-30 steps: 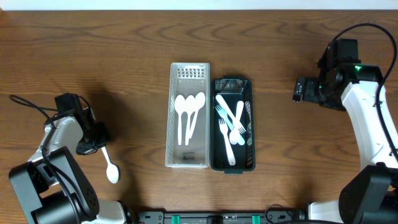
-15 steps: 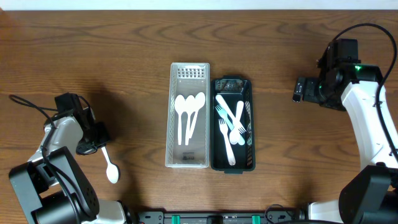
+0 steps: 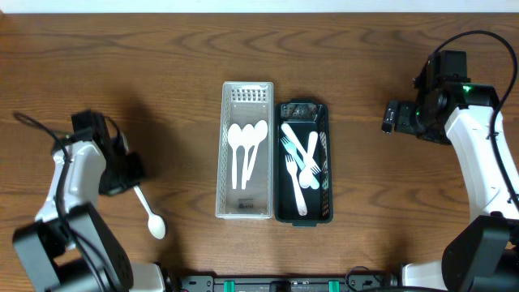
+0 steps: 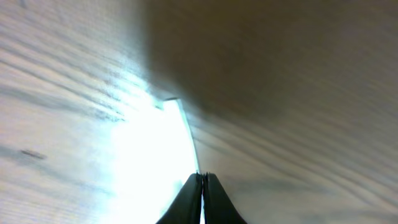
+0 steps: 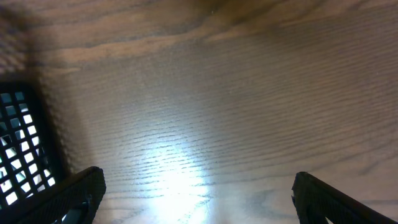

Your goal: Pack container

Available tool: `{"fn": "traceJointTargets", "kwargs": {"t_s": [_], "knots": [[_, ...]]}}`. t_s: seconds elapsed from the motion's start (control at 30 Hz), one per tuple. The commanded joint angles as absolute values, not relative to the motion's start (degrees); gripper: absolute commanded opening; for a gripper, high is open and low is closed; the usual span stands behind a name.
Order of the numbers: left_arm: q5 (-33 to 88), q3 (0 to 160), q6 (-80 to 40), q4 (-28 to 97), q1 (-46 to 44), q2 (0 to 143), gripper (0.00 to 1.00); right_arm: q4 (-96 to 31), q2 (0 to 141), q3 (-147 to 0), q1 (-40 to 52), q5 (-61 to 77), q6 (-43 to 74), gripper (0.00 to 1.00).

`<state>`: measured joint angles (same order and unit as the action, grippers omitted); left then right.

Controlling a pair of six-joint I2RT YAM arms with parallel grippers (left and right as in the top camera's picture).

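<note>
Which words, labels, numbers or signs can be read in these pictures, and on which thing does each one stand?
No text can be read anywhere.
Faint mark on the floor of the white basket: too small to read.
Pale patch at the far end of the dark basket: too blurred to read.
Both wrist views: no text at all.

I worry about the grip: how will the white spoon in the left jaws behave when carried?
The spoon looks like thin plastic, so it is probably light and slightly bendy. Held only at its handle end, it may swing or pivot. Its smooth handle could slip between the shut jaws.
</note>
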<state>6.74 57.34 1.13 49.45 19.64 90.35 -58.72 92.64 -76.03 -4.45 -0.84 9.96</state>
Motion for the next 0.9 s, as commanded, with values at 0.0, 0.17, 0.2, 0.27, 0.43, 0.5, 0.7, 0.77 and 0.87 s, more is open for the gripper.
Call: {"fn": "traceJointTargets", "kwargs": {"t_s": [0.0,0.17,0.2,0.27,0.43,0.5,0.7,0.77,0.87], "knots": [[6.15,64.88,0.86,52.4,16.08,84.44,0.06,-58.72,93.06,-75.92,-4.64,-0.58,9.13,0.99],[4.71,68.05,0.82,55.07,13.3,80.42,0.06,-58.87,93.06,-75.92,-4.64,-0.58,9.13,0.99],[4.71,68.05,0.82,55.75,13.3,80.27,0.06,-59.0,93.06,-75.92,-4.64,-0.58,9.1,0.99],[4.47,68.05,0.82,57.71,13.41,80.38,0.06,-59.29,93.06,-75.92,-4.64,-0.6,9.1,0.99],[4.49,67.77,-0.95,62.08,13.74,81.36,0.27,-59.35,93.06,-75.92,-4.64,-0.6,9.13,0.99],[4.49,67.48,-2.7,63.44,13.74,81.76,0.27,-59.4,93.06,-75.92,-4.64,-0.6,9.13,0.99],[4.49,63.37,-6.57,63.29,13.78,81.97,0.56,-59.94,93.06,-75.92,-4.64,-0.6,9.13,0.99],[4.49,60.58,-7.01,61.78,13.87,81.97,0.62,-60.03,93.06,-75.92,-4.64,-0.6,9.1,0.99],[4.51,55.75,-8.49,58.83,14.09,81.97,0.74,-60.12,93.06,-75.92,-4.64,-0.6,9.1,0.99]]}}
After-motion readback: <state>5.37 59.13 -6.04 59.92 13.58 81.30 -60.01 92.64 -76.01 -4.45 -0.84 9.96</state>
